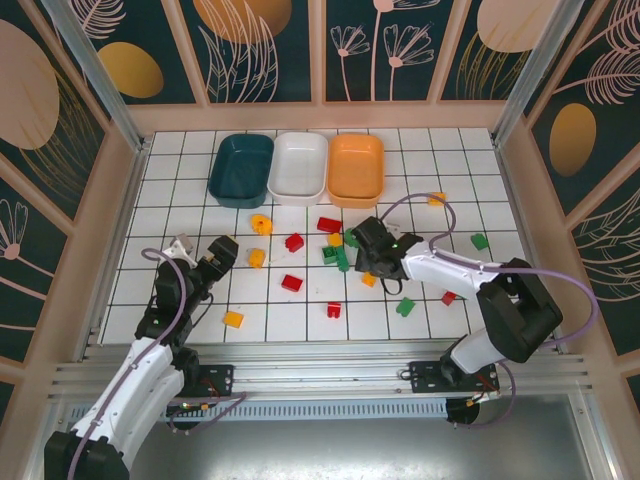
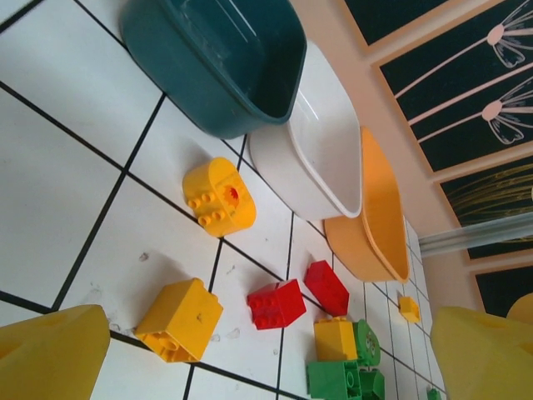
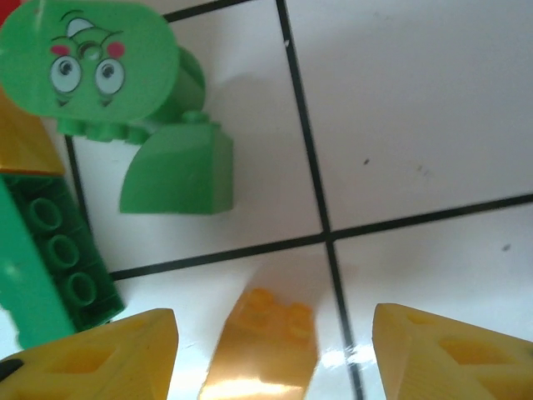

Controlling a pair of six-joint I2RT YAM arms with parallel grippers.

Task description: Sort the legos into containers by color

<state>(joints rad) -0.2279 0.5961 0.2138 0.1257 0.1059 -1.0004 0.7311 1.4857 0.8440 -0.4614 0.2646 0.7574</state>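
Right gripper (image 3: 271,354): low over the white grid table (image 1: 200,300), near mid-table. Jaws released, fingertips (image 3: 92,350) spread. A small orange brick (image 3: 265,333) lies flat on the tile between them, studs pointing away from the camera, with a gap of bare table on either side. No contact with either fingertip.

Just beyond that brick: a green sloped brick (image 3: 176,171), touching a green round piece with a printed face (image 3: 87,67). To their left, a green studded brick (image 3: 58,258) lies lengthwise.

Left gripper (image 1: 220,252): on the left side of the table, tilted toward the tubs. Jaws fully apart, fingertips (image 2: 50,354) at the bottom corners of the wrist view, nothing gripped. Ahead of it a yellow block (image 2: 179,319) sits nearest, on a grid line. A yellow round brick (image 2: 218,196) lies farther on, near the teal tub (image 1: 241,170). Two red bricks (image 2: 276,303) lie side by side to the right.

White tub (image 1: 300,165) and orange tub (image 1: 357,168) line up right of the teal one at the far edge, touching. Other legos are scattered loose: a yellow one (image 1: 233,319) near the left arm, a green one (image 1: 405,306) and a red one (image 1: 449,297) beside the right arm.
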